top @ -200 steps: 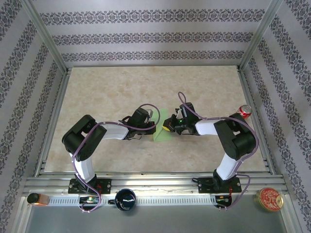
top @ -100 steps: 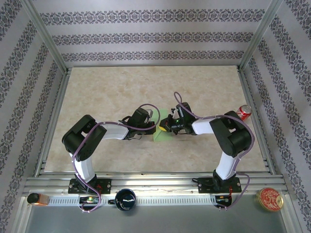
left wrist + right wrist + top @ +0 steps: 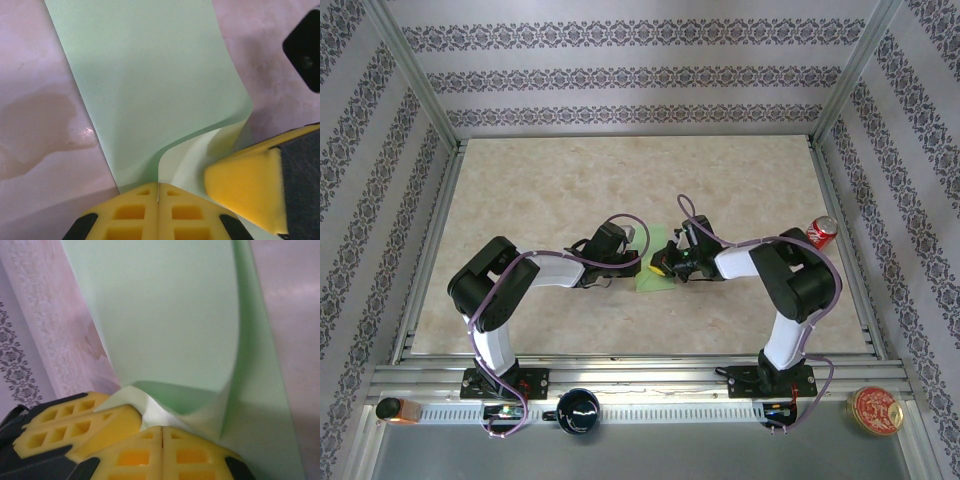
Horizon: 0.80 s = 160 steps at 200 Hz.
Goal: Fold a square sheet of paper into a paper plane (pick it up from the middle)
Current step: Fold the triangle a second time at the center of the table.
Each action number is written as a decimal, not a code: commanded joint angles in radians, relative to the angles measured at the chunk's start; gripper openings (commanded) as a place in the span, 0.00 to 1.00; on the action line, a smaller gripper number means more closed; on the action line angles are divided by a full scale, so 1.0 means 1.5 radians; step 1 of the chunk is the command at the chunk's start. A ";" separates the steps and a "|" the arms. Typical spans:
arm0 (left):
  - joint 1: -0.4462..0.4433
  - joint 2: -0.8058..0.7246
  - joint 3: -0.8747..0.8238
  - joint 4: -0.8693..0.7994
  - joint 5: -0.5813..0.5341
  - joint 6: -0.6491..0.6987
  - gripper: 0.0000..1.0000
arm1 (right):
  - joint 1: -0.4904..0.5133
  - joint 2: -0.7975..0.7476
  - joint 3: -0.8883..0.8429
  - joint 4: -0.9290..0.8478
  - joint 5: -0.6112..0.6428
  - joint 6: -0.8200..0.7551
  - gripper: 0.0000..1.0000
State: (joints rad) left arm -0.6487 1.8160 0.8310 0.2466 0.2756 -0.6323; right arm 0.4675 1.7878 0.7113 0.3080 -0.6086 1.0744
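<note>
Top external view: the marbled beige table (image 3: pixel 540 190) fills the frame inside a metal-framed, wallpapered enclosure. The left arm (image 3: pixel 495 290) and the right arm (image 3: pixel 800 285) reach inward from 7 and 5 o'clock and meet just short of the table's centre. There lies the square sheet of paper (image 3: pixel 655 274), light green and partly folded, its near part flat on the table. The left gripper (image 3: pixel 638 262) touches it at 9 o'clock, and the right gripper (image 3: pixel 662 266) touches it at 3 o'clock.

In the left wrist view the left gripper's yellow pads (image 3: pixel 135 215) are pressed together with no gap, and a curled-up edge of the sheet runs into their seam. The right gripper's finger sits just beside them at 3 o'clock. In the right wrist view the right gripper's pads (image 3: pixel 135 460) are likewise pressed together, pinching a raised, crumpled fold of the sheet.

A red soda can (image 3: pixel 821 231) stands at the table's 3 o'clock edge. On the near rail, a dark mug (image 3: pixel 578 411) sits at 6 o'clock and a round tin (image 3: pixel 875 410) at 5 o'clock.
</note>
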 commanded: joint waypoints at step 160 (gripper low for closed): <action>-0.007 0.019 0.005 -0.055 0.001 0.019 0.00 | -0.042 -0.043 0.101 -0.204 0.072 -0.083 0.00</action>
State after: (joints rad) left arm -0.6491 1.8198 0.8364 0.2440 0.2802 -0.6315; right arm 0.4213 1.7721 0.8082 0.0753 -0.5037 0.9871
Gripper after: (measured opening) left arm 0.051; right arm 0.064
